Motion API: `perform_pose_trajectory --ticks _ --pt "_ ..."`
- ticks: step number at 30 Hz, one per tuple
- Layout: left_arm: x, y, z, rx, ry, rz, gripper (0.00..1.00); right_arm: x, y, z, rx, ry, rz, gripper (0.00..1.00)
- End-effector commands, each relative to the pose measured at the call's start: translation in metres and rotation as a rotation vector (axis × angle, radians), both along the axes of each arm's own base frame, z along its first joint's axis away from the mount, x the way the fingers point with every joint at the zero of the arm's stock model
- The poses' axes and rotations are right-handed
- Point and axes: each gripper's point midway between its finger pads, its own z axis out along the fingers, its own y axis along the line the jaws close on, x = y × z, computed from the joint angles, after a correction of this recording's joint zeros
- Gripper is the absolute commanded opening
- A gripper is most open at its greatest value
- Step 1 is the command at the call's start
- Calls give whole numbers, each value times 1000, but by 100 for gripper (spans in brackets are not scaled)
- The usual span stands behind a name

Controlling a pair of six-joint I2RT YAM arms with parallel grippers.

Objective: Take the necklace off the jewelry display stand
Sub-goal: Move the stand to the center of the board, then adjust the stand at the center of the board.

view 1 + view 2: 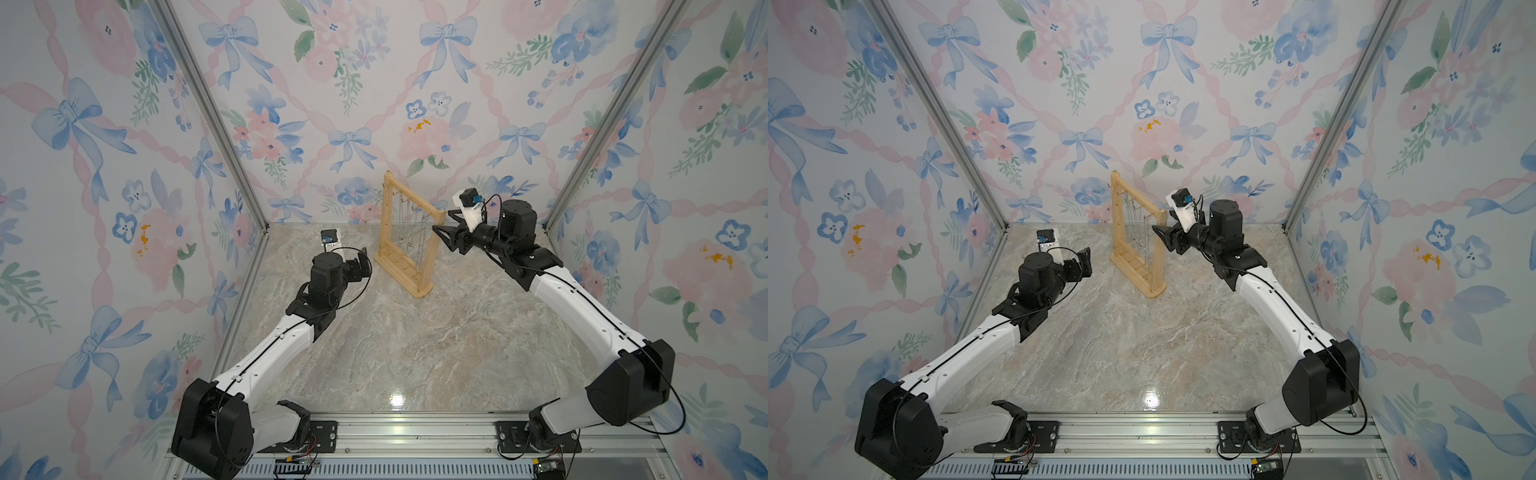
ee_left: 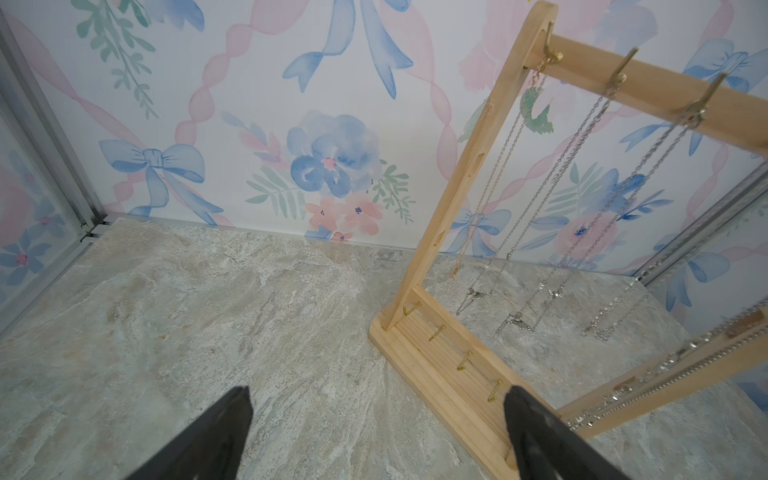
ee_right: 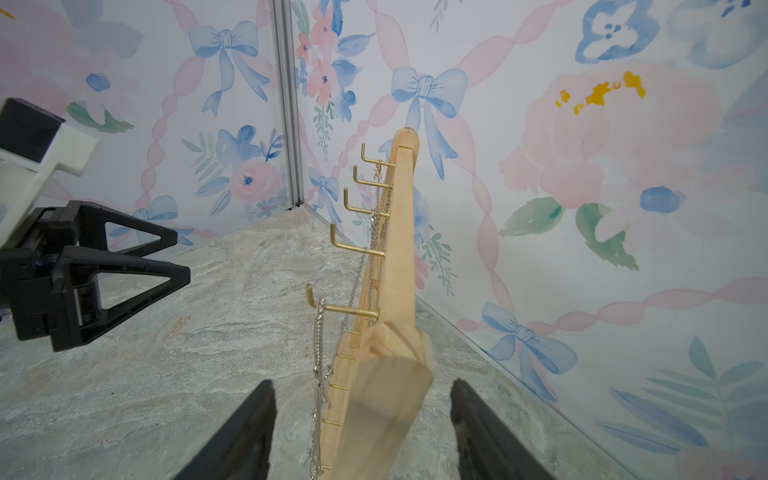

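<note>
The jewelry display stand (image 1: 409, 232) (image 1: 1133, 232) is a light-wood frame standing upright at the back of the marble table. Several thin chains (image 1: 422, 237) (image 2: 582, 164) hang from the gold hooks on its top bar. In the right wrist view a silver necklace (image 3: 319, 332) hangs from the hook nearest the camera. My right gripper (image 1: 442, 220) (image 1: 1163, 220) (image 3: 361, 392) is open at the stand's (image 3: 403, 249) top corner, a finger on each side of the wood and touching neither side. My left gripper (image 1: 363, 257) (image 1: 1086, 255) (image 2: 378, 395) (image 3: 183, 257) is open and empty, held well above the table to the left of the stand.
Floral-papered walls close in the table (image 1: 415, 340) at the back and on both sides, with aluminium posts (image 1: 232, 158) in the corners. A metal rail (image 1: 415, 432) carrying both arm bases runs along the front edge.
</note>
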Motion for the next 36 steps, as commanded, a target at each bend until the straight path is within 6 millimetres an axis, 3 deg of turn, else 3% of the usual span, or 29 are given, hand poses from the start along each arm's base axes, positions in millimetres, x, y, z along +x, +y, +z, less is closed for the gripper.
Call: perform_pose_trajectory --ticks 1,7,11,13,16,19,21,26,29,32,36 --pt "-2 2 0 -33 4 3 98 -19 -11 24 69 -37 -33 72" --pt "3 -5 -12 -76 45 -29 96 -52 -31 42 204 -73 -77 78" --pt "7 -12 -25 -113 88 -58 90 -52 -72 36 386 -37 -235 78" --pt "9 -18 -32 -130 112 -80 86 -43 -97 18 466 15 -337 76" --pt "12 -28 -48 -171 164 -110 81 -23 -144 -28 597 143 -536 70" --pt "16 -40 -68 -210 232 -143 69 -13 -170 -67 712 212 -605 65" --pt "18 -49 -82 -243 279 -163 60 -5 -170 -90 732 251 -626 62" --pt "17 -75 -121 -310 414 -218 39 26 -146 -163 639 420 -642 52" --pt "13 -94 -142 -333 481 -238 32 39 -137 -196 600 487 -654 47" --pt "9 -109 -160 -359 537 -232 23 46 -136 -221 572 551 -682 44" --pt "6 -123 -183 -459 592 -227 11 52 -128 -239 544 606 -680 41"
